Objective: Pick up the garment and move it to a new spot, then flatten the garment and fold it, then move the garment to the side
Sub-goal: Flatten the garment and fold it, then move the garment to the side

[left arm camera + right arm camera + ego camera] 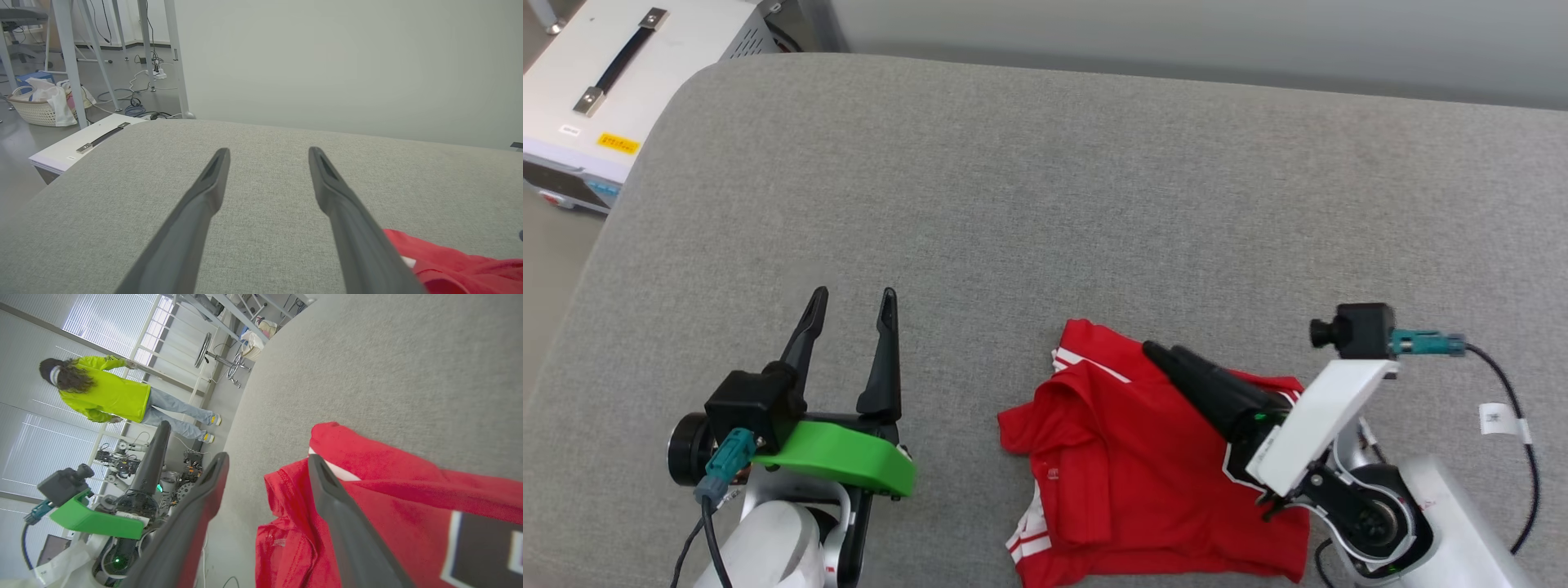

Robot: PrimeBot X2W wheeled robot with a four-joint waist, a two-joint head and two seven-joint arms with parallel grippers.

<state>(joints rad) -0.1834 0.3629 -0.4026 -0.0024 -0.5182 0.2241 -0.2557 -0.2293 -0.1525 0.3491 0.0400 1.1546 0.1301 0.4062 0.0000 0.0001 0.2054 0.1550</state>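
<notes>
A grey fabric surface (1045, 204) spreads across the frame. At upper left sits a white case (629, 49) with a black handle. Behind is a pale wall (347, 61). At left are a grey floor (16, 143), metal legs (69, 61), a basket (36, 112) and cables (135, 109). Bright window blinds (36, 433) hang beside a person (106, 394) in yellow.

Long dark fingers (881, 359) were mounted above a green bracket (841, 457). A teal-plugged black cable (725, 462) was attached beside that bracket.

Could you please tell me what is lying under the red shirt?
The grey padded surface shows around the shirt, so it lies on that. Anything beneath its folded layers is covered.
</notes>
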